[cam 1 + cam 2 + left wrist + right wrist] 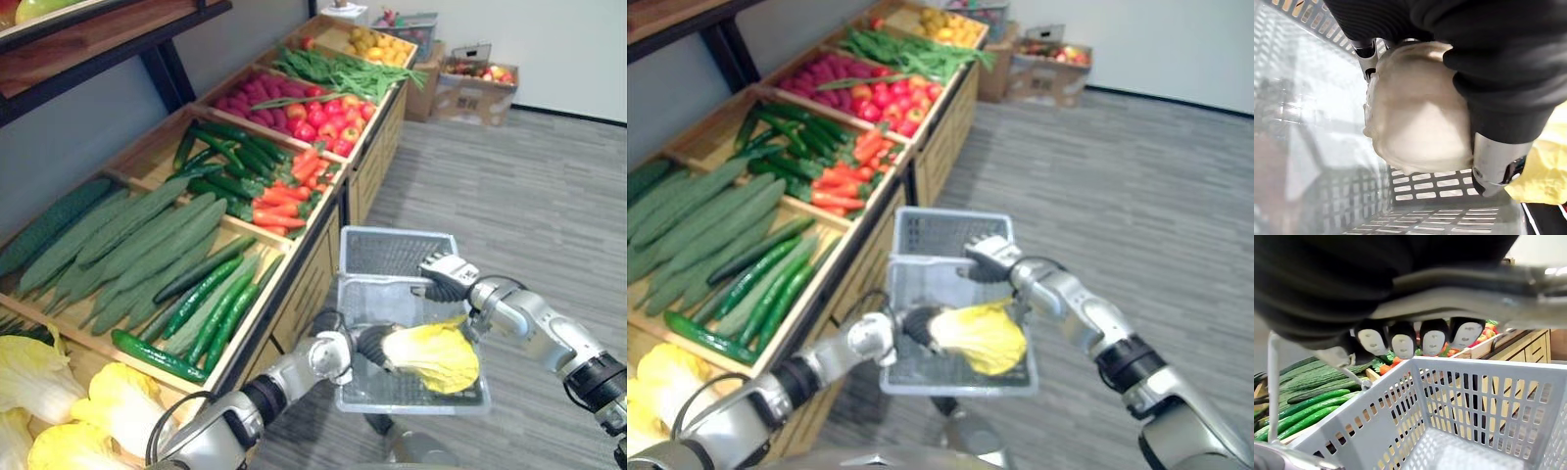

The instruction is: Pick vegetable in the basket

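Yellow cabbage (436,357) in basket (387,250) beside cucumbers (204,294)

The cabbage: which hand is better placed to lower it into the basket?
Left. The left hand grips the cabbage inside the grey basket; the right hand is busy holding its handle.

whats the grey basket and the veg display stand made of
Grey slotted basket, held by the right hand, the left hand holding a yellow leafy cabbage inside it: likely moulded plastic, matte, judging by its even slot grid and thin walls. Long veg display stand: pale wood, probably unpainted, smooth; boxy joined boards and drawer fronts.
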